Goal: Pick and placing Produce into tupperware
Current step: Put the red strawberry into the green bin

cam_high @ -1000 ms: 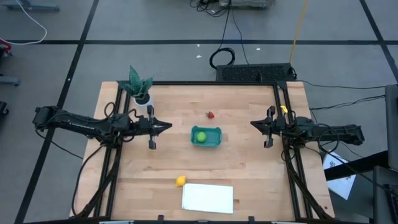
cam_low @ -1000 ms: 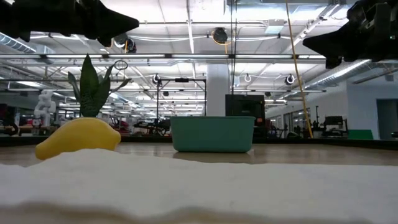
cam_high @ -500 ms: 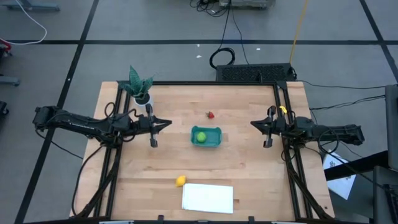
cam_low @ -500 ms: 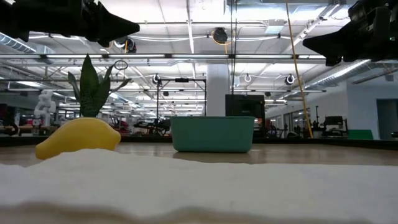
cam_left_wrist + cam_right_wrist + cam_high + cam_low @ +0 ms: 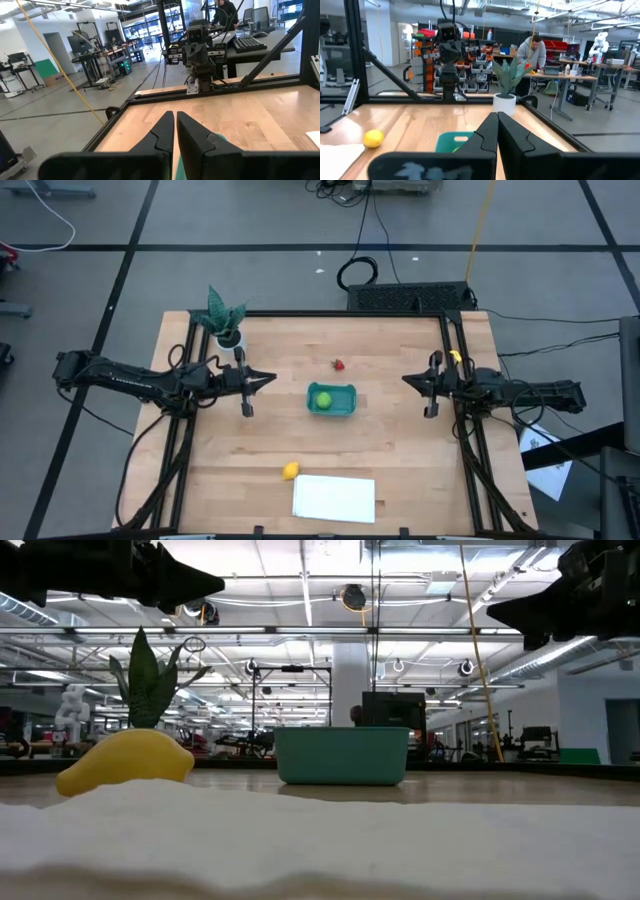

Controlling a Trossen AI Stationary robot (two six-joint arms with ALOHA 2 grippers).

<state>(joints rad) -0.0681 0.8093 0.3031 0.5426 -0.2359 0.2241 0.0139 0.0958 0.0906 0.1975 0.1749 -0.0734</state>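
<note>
The teal tupperware (image 5: 331, 399) sits at the table's middle with the round lime-green piece (image 5: 323, 400) inside it. The small red piece (image 5: 339, 364) rests on the wood beyond the tub. The yellow lemon (image 5: 290, 471) lies near the near edge, beside the white sheet; it shows large in the low view (image 5: 125, 762). My left gripper (image 5: 272, 379) hovers shut, left of the tub and above the table. My right gripper (image 5: 406, 378) hovers shut to the tub's right. Both are empty.
A potted plant (image 5: 224, 319) stands at the far left corner of the table. A flat white sheet (image 5: 334, 497) lies at the near edge. Black frame rails (image 5: 180, 430) run along the table's left and right sides. Bare wood lies around the tub.
</note>
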